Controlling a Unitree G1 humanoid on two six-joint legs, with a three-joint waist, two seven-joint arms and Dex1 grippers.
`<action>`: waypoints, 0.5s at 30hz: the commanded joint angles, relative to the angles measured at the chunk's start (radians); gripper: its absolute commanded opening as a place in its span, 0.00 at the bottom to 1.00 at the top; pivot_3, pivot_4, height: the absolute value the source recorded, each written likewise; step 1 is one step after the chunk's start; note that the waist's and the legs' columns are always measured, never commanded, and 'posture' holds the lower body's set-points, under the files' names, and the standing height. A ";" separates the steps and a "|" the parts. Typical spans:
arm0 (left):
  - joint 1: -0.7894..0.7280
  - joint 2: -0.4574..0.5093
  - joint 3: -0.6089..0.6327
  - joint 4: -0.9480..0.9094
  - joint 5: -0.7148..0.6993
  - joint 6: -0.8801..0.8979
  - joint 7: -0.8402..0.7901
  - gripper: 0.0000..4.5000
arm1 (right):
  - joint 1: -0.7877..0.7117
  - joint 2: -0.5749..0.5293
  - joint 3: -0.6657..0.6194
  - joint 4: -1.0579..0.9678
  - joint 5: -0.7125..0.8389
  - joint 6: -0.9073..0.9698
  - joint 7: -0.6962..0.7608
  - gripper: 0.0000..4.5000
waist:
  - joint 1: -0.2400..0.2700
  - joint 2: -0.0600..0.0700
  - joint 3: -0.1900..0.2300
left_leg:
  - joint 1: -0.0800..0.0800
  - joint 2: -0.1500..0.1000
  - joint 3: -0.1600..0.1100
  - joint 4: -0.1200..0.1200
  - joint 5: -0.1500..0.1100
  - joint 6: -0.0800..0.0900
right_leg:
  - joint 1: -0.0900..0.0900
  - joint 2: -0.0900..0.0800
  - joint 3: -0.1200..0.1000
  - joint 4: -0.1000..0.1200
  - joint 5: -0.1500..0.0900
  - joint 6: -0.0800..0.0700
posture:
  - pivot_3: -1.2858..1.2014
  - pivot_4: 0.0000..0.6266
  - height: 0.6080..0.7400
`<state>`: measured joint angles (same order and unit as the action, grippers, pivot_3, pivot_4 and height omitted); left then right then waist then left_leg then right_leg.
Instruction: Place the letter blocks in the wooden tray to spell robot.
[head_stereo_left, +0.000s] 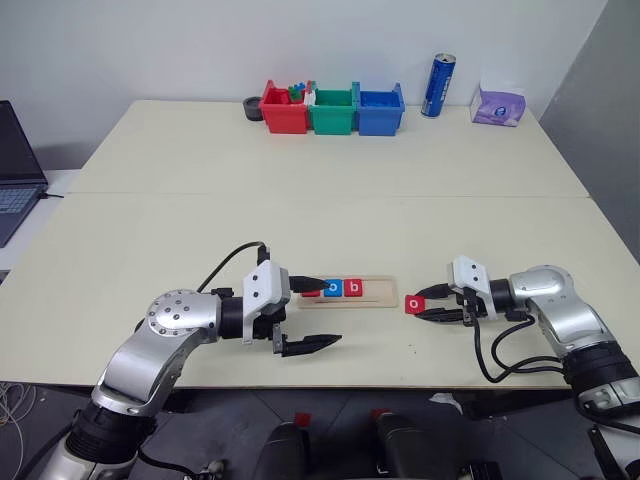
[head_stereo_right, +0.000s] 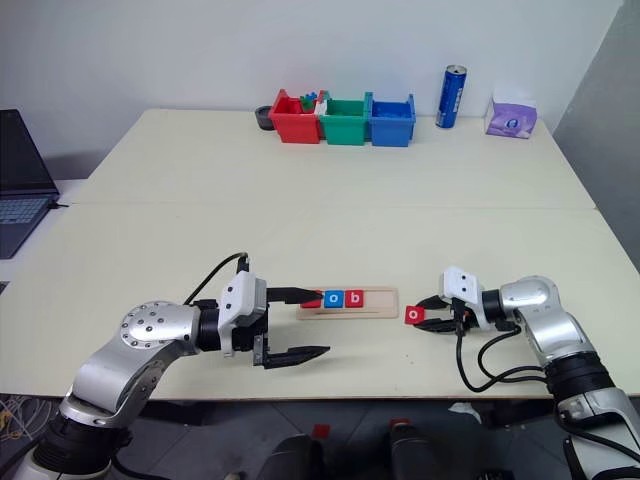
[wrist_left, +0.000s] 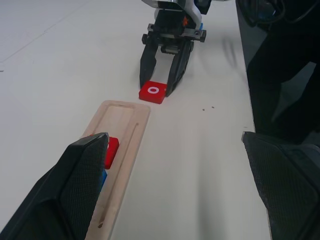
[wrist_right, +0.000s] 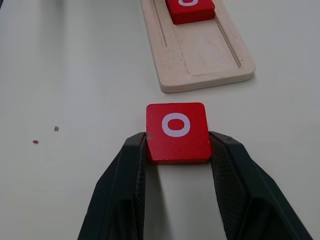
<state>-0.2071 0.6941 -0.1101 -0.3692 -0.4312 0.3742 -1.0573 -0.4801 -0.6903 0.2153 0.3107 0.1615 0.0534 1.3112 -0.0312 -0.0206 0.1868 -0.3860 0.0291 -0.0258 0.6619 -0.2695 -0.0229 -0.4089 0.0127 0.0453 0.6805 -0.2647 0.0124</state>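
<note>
The wooden tray (head_stereo_left: 372, 292) lies near the table's front edge. In it sit a blue "o" block (head_stereo_left: 334, 289) and a red "b" block (head_stereo_left: 351, 289). A red block (head_stereo_left: 312, 293) at the tray's left end is half hidden behind my left finger. To the right of the tray, a red "o" block (wrist_right: 177, 131) is held above the table, and my right gripper (wrist_right: 177, 146) is shut on it, a finger against each side. My left gripper (head_stereo_left: 330, 312) stands open at the tray's left end, one finger over the tray and the other in front of it.
Red (head_stereo_left: 284, 110), green (head_stereo_left: 333, 112) and blue (head_stereo_left: 380, 110) bins stand at the table's far edge. A blue can (head_stereo_left: 438, 86) and a purple tissue pack (head_stereo_left: 497, 105) are to their right. A laptop (head_stereo_left: 15, 165) sits at the far left.
</note>
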 joint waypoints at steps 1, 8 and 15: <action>-0.002 0.019 0.083 0.017 -0.025 -0.036 -0.009 1.00 | -0.049 0.008 -0.034 -0.081 0.047 0.057 0.006 0.32 | -0.001 0.000 0.000 | 0.000 0.000 0.000 0.000 0.000 0.000 | 0.000 0.000 0.000 0.000 0.000 0.000 | 0.52 0.24 1.00; 0.013 0.089 0.188 0.099 -0.037 -0.065 -0.058 1.00 | -0.135 0.078 0.008 -0.092 0.043 0.122 -0.002 0.32 | 0.000 0.000 0.000 | 0.001 0.001 -0.001 0.000 0.000 0.000 | 0.000 0.001 -0.001 0.000 0.000 0.000 | 0.52 0.24 1.00; 0.011 0.082 0.201 0.086 -0.038 -0.048 -0.021 1.00 | -0.211 0.147 0.056 0.066 -0.031 0.033 0.002 0.32 | 0.004 0.000 0.000 | 0.000 0.001 -0.001 0.000 0.000 0.000 | 0.000 0.000 -0.001 0.000 0.001 -0.002 | 0.52 0.24 1.00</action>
<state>-0.1899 0.7803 0.0750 -0.2409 -0.4551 0.3260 -1.0920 -0.6643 -0.5451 0.2688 0.3667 0.1368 0.1152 1.3068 -0.0277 -0.0204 0.1869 -0.3862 0.0297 -0.0263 0.6617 -0.2696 -0.0229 -0.4090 0.0120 0.0440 0.6805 -0.2636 0.0101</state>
